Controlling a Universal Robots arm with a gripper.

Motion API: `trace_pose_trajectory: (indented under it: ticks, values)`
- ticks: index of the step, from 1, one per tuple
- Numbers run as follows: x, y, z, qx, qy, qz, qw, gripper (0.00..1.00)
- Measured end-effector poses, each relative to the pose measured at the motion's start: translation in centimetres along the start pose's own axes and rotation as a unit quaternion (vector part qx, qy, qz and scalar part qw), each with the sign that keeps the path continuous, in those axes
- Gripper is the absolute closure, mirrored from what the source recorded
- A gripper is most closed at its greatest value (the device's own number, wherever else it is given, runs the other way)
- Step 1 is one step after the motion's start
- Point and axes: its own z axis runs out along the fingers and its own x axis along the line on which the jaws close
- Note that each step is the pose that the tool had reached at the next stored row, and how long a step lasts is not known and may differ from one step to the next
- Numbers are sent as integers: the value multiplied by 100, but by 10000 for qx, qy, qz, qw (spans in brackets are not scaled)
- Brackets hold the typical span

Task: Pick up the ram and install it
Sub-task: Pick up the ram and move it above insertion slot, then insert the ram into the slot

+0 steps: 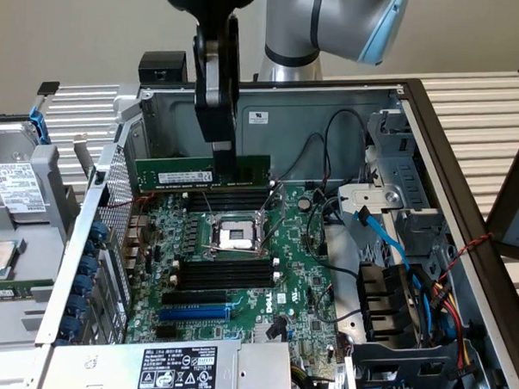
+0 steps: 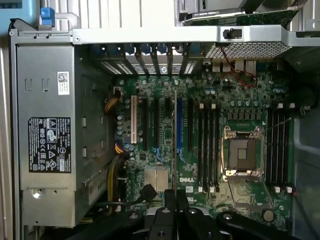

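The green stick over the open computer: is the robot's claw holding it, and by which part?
Yes. The gripper is shut on the ram, pinching its upper long edge near the middle of its length.

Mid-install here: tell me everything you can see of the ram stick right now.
The ram is a long, thin green circuit board with dark chips and a white sticker. It stands on edge, level, clamped by the shut gripper, high above the board, around the blue slot on the near side of the CPU socket. Its lower edge touches no slot.
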Motion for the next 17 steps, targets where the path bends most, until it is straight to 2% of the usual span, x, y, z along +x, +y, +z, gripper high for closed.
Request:
trace_pose_trajectory:
  ticks: [13, 14, 15, 16, 17]
  values:
    - [-1, -1, 0, 1, 0, 0, 10000, 88]
    - [-1, -5, 1, 2, -6, 0, 10000, 88]
    - [-7, -45, 3, 1, -19, 1, 10000, 88]
    - [-16, -109, 15, -1, -58, 2, 10000, 88]
    - [-60, -152, 56, -1, -79, 3, 10000, 88]
